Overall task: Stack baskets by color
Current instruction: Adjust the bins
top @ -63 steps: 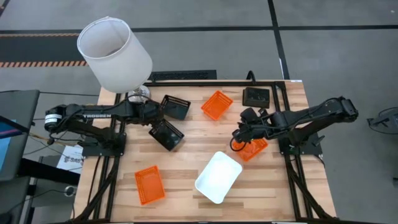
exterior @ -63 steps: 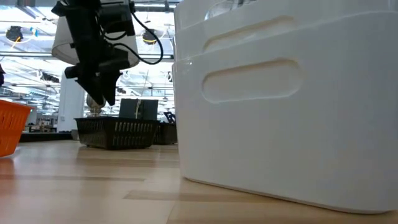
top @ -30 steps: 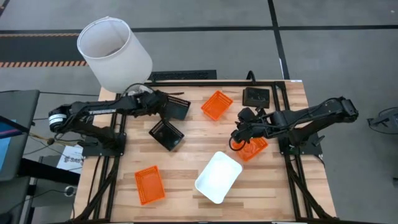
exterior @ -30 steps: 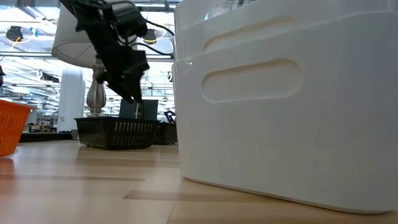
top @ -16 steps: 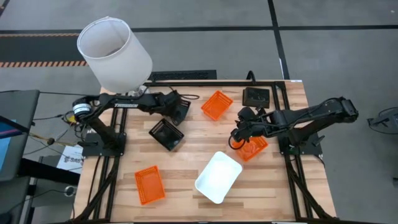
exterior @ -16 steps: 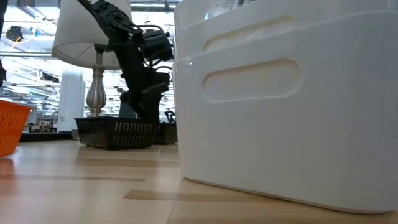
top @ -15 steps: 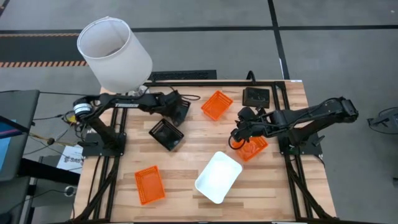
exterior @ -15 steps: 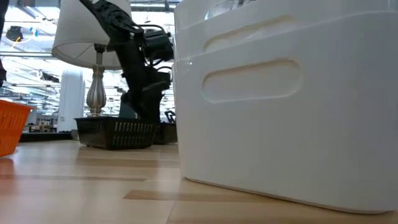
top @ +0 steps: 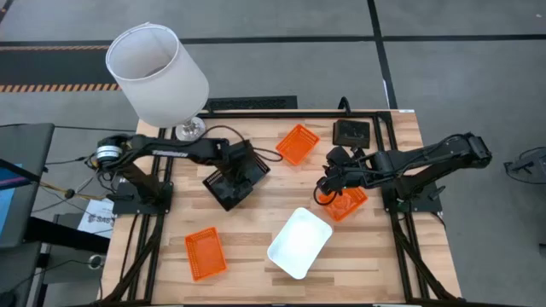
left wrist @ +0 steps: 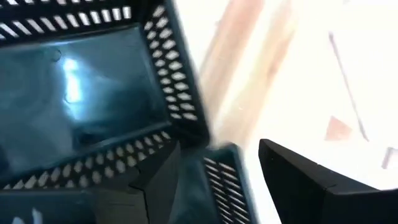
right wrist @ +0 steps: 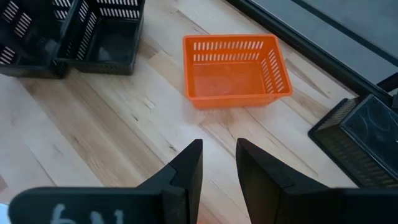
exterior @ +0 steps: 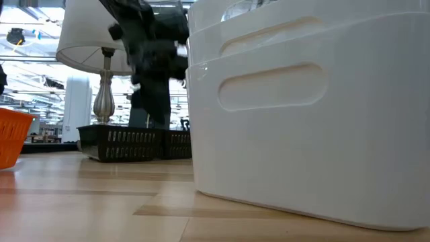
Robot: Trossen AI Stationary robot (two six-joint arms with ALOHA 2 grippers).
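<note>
High view is showing my left hand (top: pixel 248 164) holding nothing, fingers partly open above two black baskets (top: pixel 226 186) sitting on the table (top: pixel 256 222). My right hand (top: pixel 325 188) is hovering partly open, gripping nothing, beside an orange basket (top: pixel 348 202).

Little writing can be read. In the right wrist view, pale hand-drawn marks sit on the dark body of the right gripper (right wrist: pixel 217 163) at the frame's lower edge; they cannot be made out as letters. In the high view, a white sheet of paper (top: pixel 92 218) beside the table's left edge carries dark print too small to read. The baskets show no labels.
</note>
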